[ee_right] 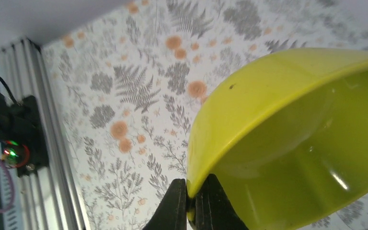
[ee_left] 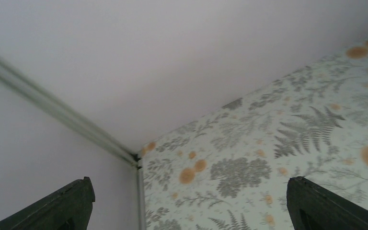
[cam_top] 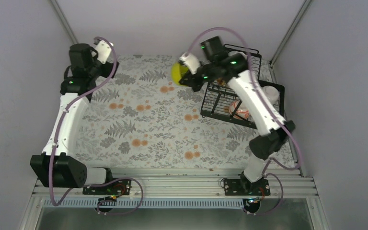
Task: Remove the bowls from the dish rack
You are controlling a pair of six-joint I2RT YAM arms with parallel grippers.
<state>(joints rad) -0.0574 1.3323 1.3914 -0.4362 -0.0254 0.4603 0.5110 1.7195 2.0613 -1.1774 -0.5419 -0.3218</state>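
Inspecting the right wrist view, we find the right gripper point(ee_right: 191, 186) clamped on the rim of the lime-yellow bowl point(ee_right: 292, 143), with the rim pinched between its two fingers. The bowl is tilted, its glossy inside facing the camera, and it is held clear of the floral table cover point(ee_right: 139, 96). That view does not show the dish rack.

The top view supplies it. The black wire dish rack point(cam_top: 213, 98) stands at the far right of the table point(cam_top: 143, 124), and the lime-yellow bowl point(cam_top: 176, 73) sits just outside the rack's left edge, at the right gripper point(cam_top: 187, 75). A white bowl with red-orange pattern point(cam_top: 239, 111) lies in the rack's lower tray, partly under the right arm. A plain white bowl point(cam_top: 270, 93) shows at the rack's right side.

The left gripper point(cam_top: 106, 50) is at the table's far left, well apart from the rack. Its own wrist view shows the left gripper point(ee_left: 190, 181) with jaws spread wide and nothing between them, facing the table corner.
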